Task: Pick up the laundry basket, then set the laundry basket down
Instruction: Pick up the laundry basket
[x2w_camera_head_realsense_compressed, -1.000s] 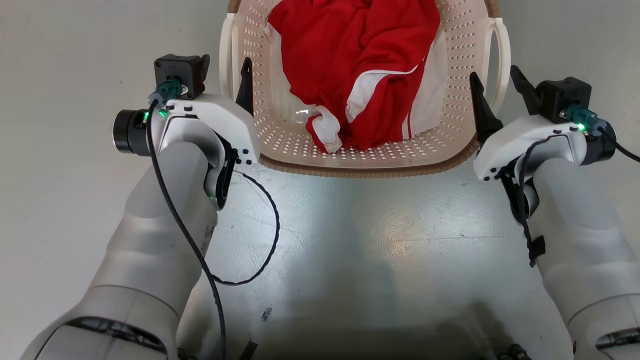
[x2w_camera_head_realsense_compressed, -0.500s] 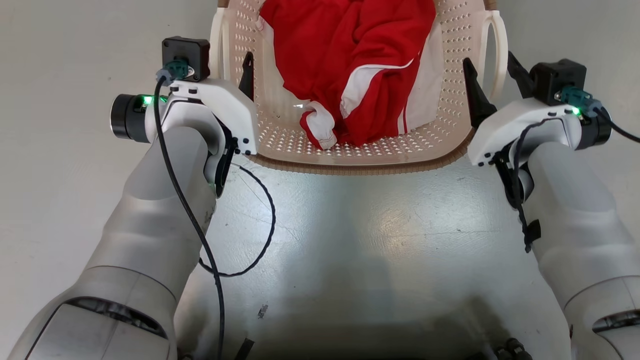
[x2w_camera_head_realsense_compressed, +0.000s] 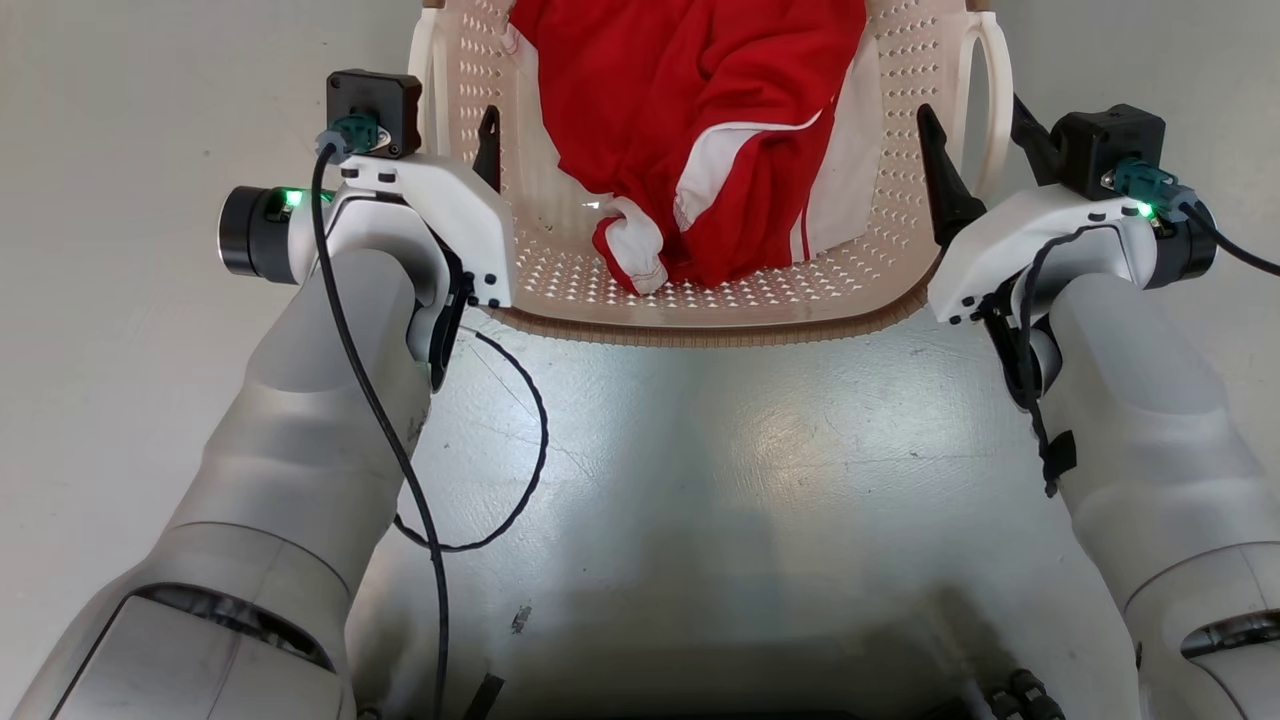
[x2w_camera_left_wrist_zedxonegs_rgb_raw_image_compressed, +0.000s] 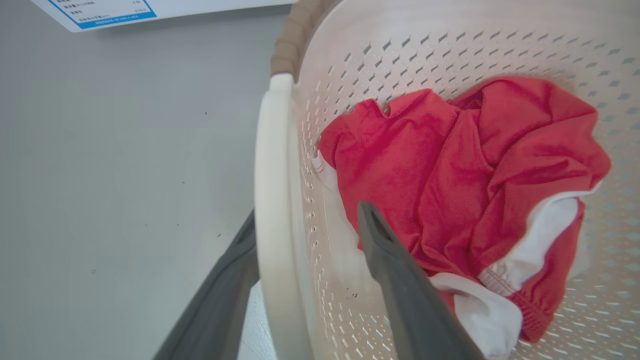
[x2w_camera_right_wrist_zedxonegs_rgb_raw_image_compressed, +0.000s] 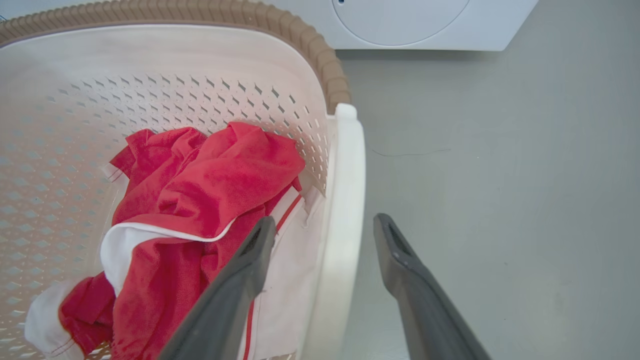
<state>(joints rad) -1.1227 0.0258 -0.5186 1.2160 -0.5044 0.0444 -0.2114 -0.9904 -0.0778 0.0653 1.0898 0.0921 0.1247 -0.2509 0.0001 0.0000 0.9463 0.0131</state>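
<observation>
Between your two grippers, at the top middle of the head view, sits the small cream-white plastic laundry basket with little holes in its walls and a brown band round its rim. It is over the shiny grey floor, but you cannot tell if its bottom touches the floor. A crumpled red and white piece of clothing lies inside it.

Your left gripper is spread wide. One long dark finger is inside the basket, just beside the wall and near the clothing. The other is outside, partly hidden behind the white left handle. The handle is between the two fingers (they are not squeezing it).

Your right gripper is spread wide too. One finger is inside the basket, close to the clothing. The other is outside, with a little strip of floor showing between it and the white right handle.

A white washer stands on the floor past the basket in the right wrist view. A thin black cable loops beside your left arm.
</observation>
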